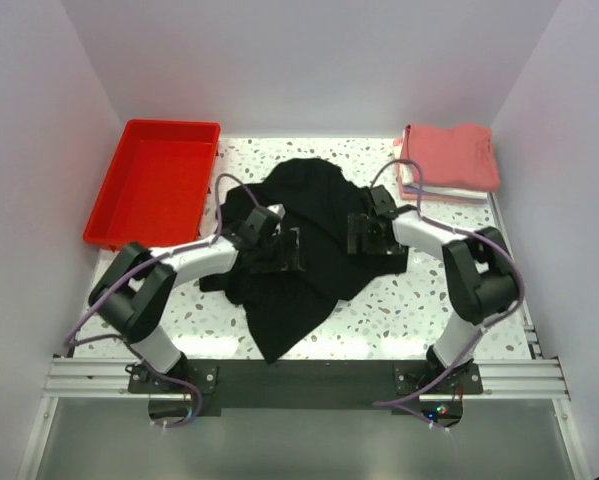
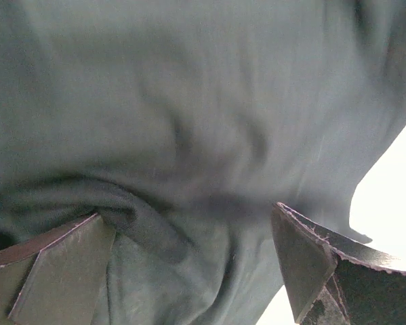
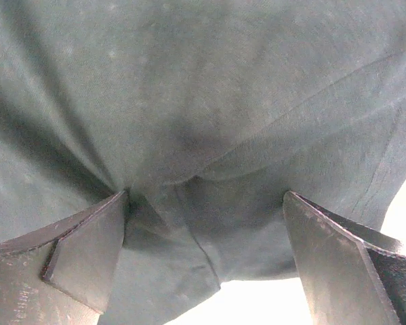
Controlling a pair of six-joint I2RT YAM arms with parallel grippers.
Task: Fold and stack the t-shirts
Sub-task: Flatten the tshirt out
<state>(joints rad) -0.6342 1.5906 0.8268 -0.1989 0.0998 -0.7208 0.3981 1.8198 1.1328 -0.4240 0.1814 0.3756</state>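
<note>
A plain black t-shirt (image 1: pixel 309 195) lies crumpled and spread across the middle of the speckled table (image 1: pixel 409 300). My left gripper (image 1: pixel 293 250) rests low over its left part, jaws wide open. In the left wrist view, dark cloth (image 2: pixel 189 101) fills the frame and a thick fold lies between the open fingers (image 2: pixel 60 271). My right gripper (image 1: pixel 357 238) stands open over the shirt's right part. The right wrist view shows a shirt edge (image 3: pixel 189 88) between the spread fingers (image 3: pixel 87 250). Neither gripper holds cloth. Folded t-shirts (image 1: pixel 449 155) are stacked at the back right, salmon-red on top.
A red plastic tray (image 1: pixel 169 125) sits at the back left corner. White walls close in the table on three sides. Under the salmon-red shirt, white (image 1: pixel 444 190) and pale pink layers show. Bare tabletop lies in front of the black shirt.
</note>
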